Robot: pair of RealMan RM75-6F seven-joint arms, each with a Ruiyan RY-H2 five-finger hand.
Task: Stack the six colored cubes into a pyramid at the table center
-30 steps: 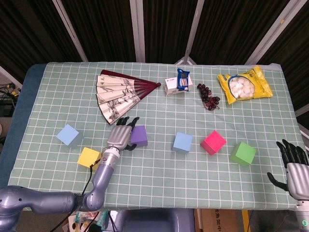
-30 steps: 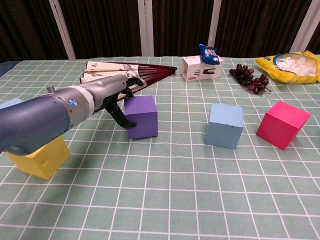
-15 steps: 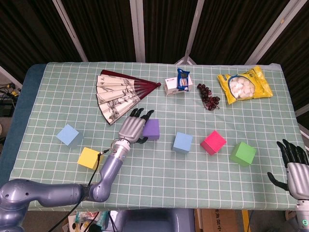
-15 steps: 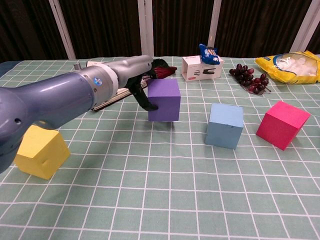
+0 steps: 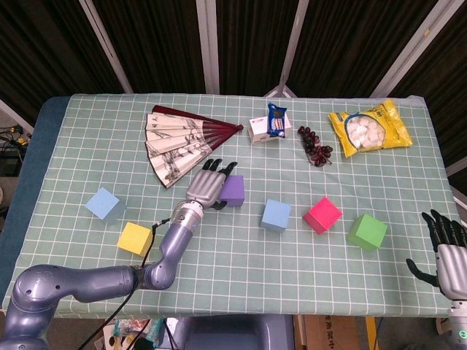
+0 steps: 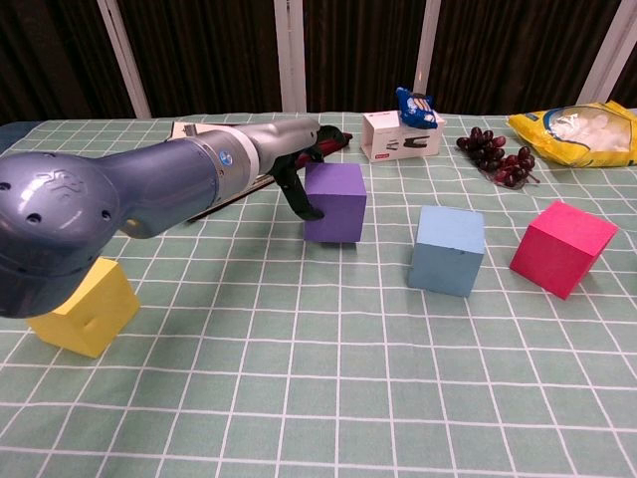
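The purple cube point(image 5: 233, 189) sits on the checked tabletop point(image 5: 241, 255), gripped by the left robot hand point(image 5: 207, 187). Right of it stand the blue cube point(image 5: 276, 215), then the pink cube point(image 5: 322, 214). The right robot hand point(image 5: 446, 243) hangs empty, fingers apart. No writing is legible.

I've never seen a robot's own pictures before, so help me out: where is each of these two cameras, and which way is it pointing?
Head view: high up, looking down on the whole table; shows the left hand on the purple cube, its arm, and the right hand at the lower right edge.
Chest view: well above table height, looking down and across toward the dark curtain; only the left arm and left hand show.
Both share: purple cube, light blue cube, pink cube, yellow cube, fan.
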